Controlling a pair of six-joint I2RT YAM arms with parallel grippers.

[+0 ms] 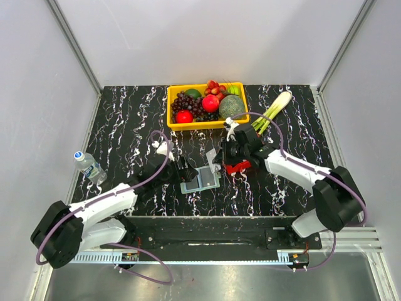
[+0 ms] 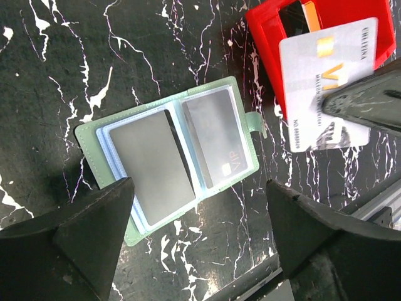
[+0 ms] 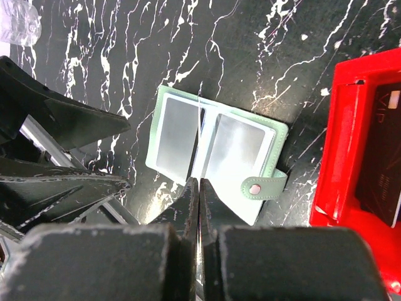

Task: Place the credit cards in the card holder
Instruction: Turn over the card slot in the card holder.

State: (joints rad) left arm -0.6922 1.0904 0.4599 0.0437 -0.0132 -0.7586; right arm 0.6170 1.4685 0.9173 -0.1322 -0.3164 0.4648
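Jaws of the left gripper (image 2: pixel 198 185) stand wide apart with nothing between them, poised low over the card holder (image 2: pixel 175 110), which lies opened flat on the black marbled table (image 2: pixel 62 63) between the two arms. From where I stand that looks like a hand ready to pin the soft cover down, since the pouch would likely fold up or slide when a card is pushed into it. One dark card (image 2: pixel 156 164) lies a little askew on the left page, and I can't tell whether it is fully seated. A grey card (image 2: pixel 216 135) sits squarely in the right-hand pocket. The right gripper (image 3: pixel 199 183) has its jaws pressed together on a whitish card (image 2: pixel 319 75), pinching it by the middle of a long side with the fingers reaching well across the card. It holds the card up near the holder's open side, by the red basket (image 2: pixel 266 37), where an orange card (image 2: pixel 311 15) and a black card (image 3: pixel 379 163) wait their turn. Lining that thin edge up with a sleeve mouth will, I'd say, call for care.
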